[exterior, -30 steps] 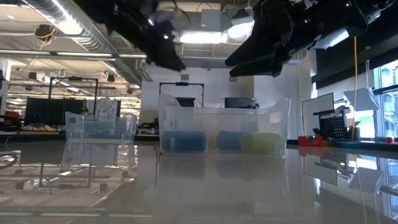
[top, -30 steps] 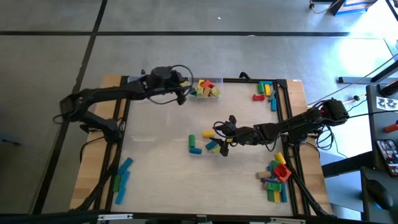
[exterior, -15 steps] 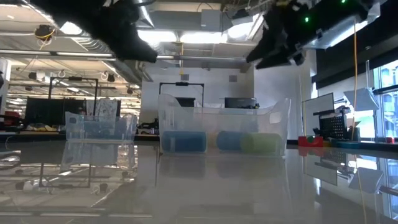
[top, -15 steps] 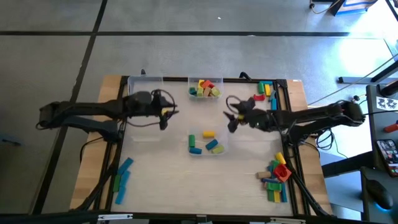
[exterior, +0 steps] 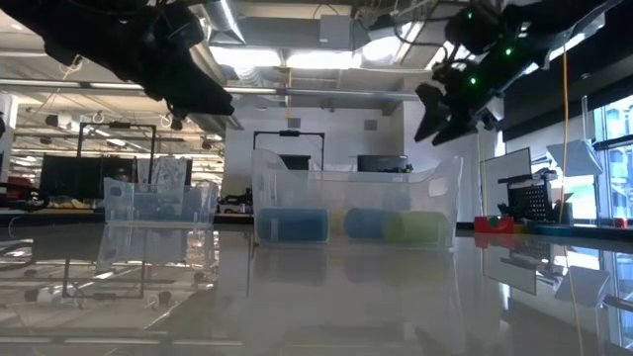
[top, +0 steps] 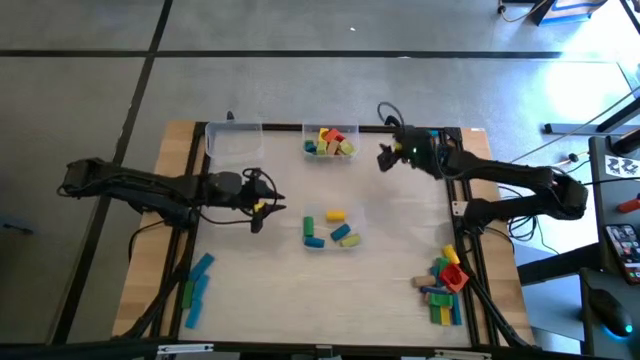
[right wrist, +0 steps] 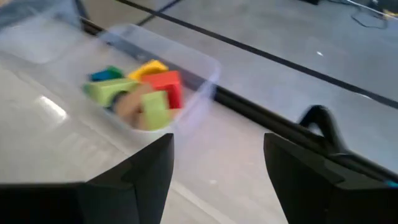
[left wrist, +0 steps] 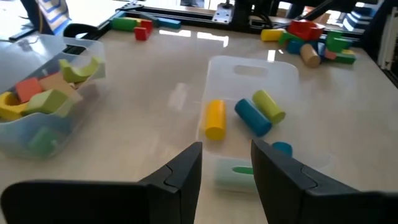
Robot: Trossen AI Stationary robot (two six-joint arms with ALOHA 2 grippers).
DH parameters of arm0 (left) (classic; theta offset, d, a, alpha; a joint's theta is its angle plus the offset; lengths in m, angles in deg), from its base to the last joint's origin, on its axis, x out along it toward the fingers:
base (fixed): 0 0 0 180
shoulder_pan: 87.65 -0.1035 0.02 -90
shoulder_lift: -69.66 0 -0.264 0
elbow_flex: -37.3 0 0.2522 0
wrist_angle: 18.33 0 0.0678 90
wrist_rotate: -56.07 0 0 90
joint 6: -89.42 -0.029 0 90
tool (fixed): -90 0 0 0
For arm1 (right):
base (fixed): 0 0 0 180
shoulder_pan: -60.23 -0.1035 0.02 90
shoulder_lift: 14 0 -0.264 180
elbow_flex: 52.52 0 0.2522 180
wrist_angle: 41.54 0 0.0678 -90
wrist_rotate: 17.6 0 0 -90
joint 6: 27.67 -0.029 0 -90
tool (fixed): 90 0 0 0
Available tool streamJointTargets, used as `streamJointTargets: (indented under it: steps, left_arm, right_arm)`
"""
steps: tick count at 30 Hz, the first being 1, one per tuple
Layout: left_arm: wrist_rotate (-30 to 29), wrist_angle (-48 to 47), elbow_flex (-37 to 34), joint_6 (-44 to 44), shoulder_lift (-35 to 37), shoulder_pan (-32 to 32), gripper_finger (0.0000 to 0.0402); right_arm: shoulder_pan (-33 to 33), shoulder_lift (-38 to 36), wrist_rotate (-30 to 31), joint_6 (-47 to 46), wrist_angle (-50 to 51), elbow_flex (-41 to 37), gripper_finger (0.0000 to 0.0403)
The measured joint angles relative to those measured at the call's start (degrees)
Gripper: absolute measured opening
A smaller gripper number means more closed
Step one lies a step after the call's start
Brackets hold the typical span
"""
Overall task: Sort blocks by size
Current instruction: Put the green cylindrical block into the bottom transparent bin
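1. Nearest us in the high view, loose blocks lie on the table point(top: 270, 290) in two heaps: a blue and green group point(top: 196, 288) at the near left corner and a mixed pile point(top: 444, 290) at the near right. Neither has been sorted yet.

2. In the middle sits a clear tub point(top: 332, 231) holding a yellow block point(left wrist: 215, 119), two blue ones, a green one and a yellow-green one point(left wrist: 268, 106). Just left of it hovers our left gripper point(top: 258, 207), jaws parted and empty, pointed toward that tub.

3. Farther back, a second tub point(top: 329, 142) holds short chunky blocks point(right wrist: 140, 93) in red, yellow and green. An apparently empty tub point(top: 233, 138) stands at the far left. More loose blocks point(top: 428, 146) lie by the far right edge.

4. Our right gripper point(top: 385, 158) hangs between the far tub and those far right blocks, fingers spread wide, carrying nothing.

5. Risks, as we judge them:
   - The tubs are light and clear; a finger catching a wall could shove or tip one and spill sorted pieces.
   - Round blocks could roll out of a loose pinch.
   - In the piled heap at near right, closing on one block may drag its neighbours.

6. We can read no brand, label or writing anywhere.
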State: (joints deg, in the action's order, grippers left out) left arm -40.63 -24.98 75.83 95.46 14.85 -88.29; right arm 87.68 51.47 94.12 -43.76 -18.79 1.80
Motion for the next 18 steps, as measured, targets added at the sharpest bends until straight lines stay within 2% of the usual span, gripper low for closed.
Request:
streamJointTargets:
  steps: [7, 13, 18]
  left_arm:
    - [0.0, 0.0, 0.0, 0.0, 0.0, 1.2, 0.0131]
    - [-0.1, 0.0, 0.0, 0.0, 0.0, 1.2, 0.0131]
    - [-0.6, 0.0, 0.0, 0.0, 0.0, 1.2, 0.0131]
  right_arm:
    - [12.1, 0.4, -3.3, 2.6, 0.2, 0.0, 0.0246]
    - [19.3, 0.9, -3.3, 5.2, 0.2, 0.0, 0.0246]
    - [23.5, 4.9, -3.3, 5.2, 0.2, 0.0, 0.0246]
